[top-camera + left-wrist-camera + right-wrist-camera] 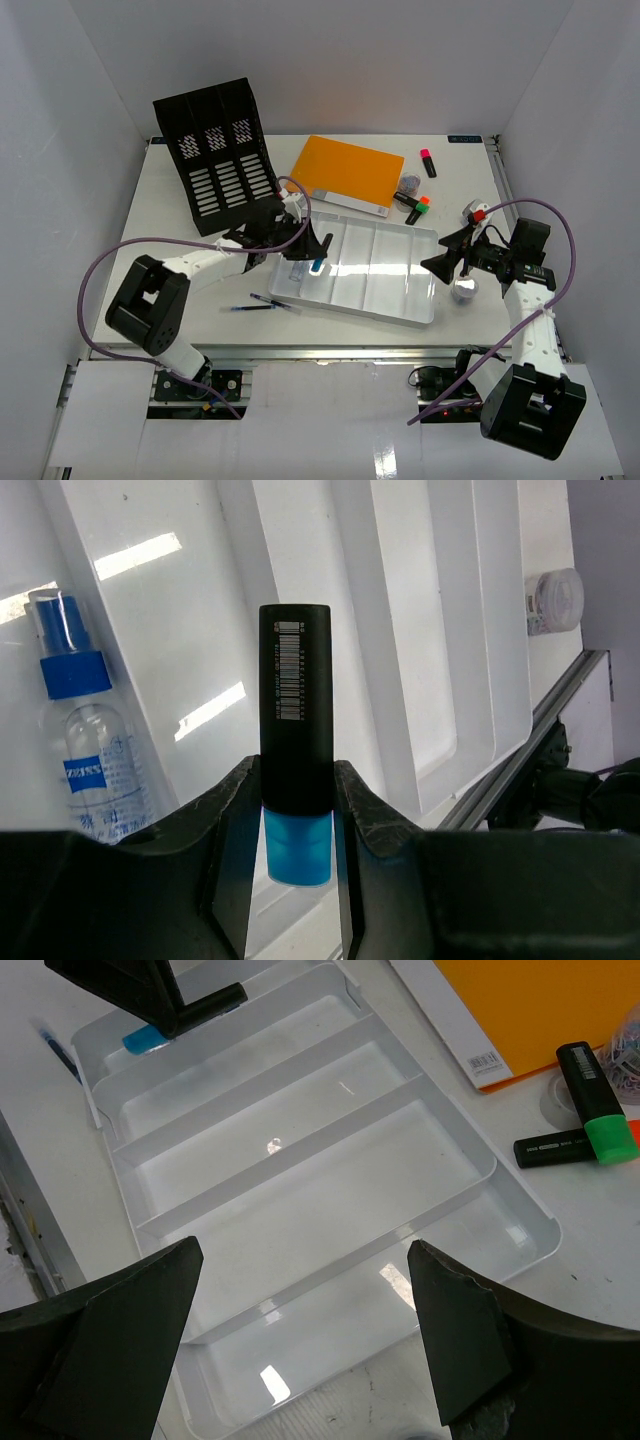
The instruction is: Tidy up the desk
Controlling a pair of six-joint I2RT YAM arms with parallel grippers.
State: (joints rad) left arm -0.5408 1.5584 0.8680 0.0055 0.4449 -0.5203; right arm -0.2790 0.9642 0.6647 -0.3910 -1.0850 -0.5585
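White desk [460, 172], left gripper [297, 805] clamped on blue-capped highlighter [295, 700] (over the compartmented tray [390, 272]), right gripper [305, 1260] spread wide.

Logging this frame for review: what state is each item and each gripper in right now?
left gripper: shut on blue highlighter
blue highlighter: capped, held above tray
spray bottle: lying in tray's end compartment
right gripper: open, empty, above tray
tray: middle compartments empty
green highlighter: capped, lying on desk
orange folder: closed, flat on desk
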